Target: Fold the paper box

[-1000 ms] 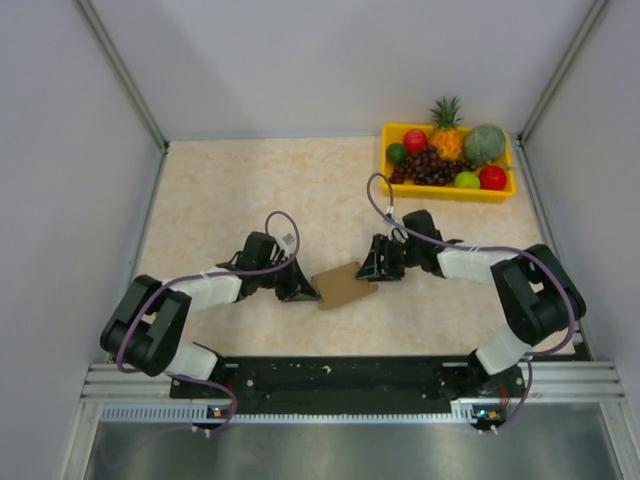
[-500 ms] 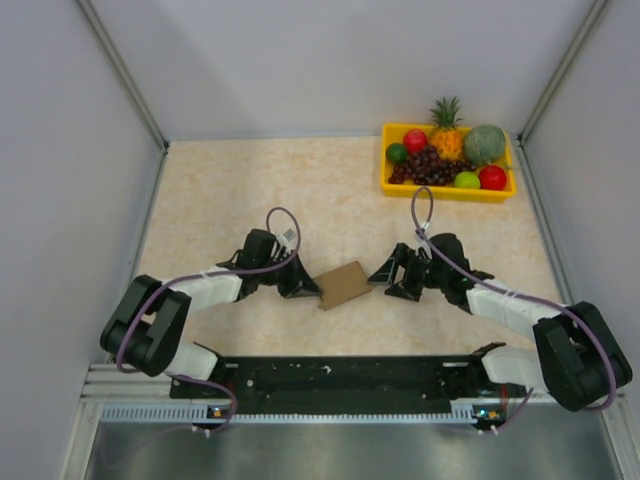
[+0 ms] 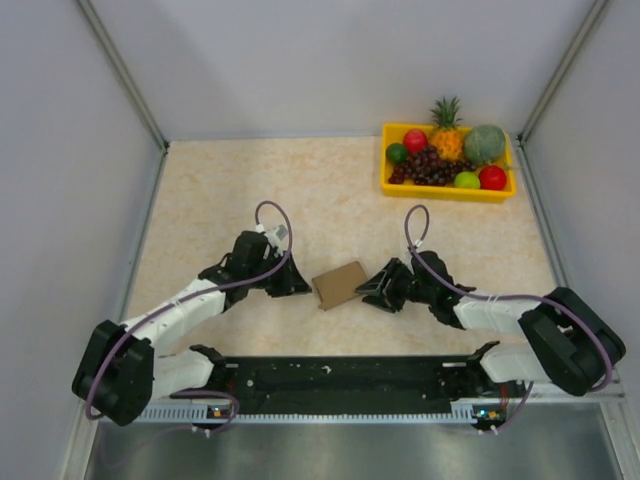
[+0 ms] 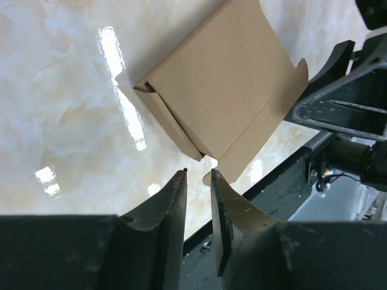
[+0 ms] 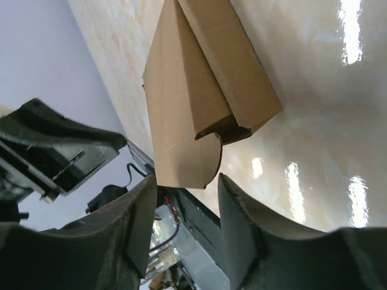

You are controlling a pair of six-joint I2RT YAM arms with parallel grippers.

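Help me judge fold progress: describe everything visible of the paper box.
The paper box is plain brown cardboard, partly folded: a low rectangular body with a round-cornered flap sticking out along one side. It lies on the beige table between the left gripper and right gripper, both open, neither clamping it.

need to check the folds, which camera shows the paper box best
Right wrist: the paper box fills it, with side wall, open end and rounded flap. Left wrist shows its top and a corner; top external only a small brown rectangle.
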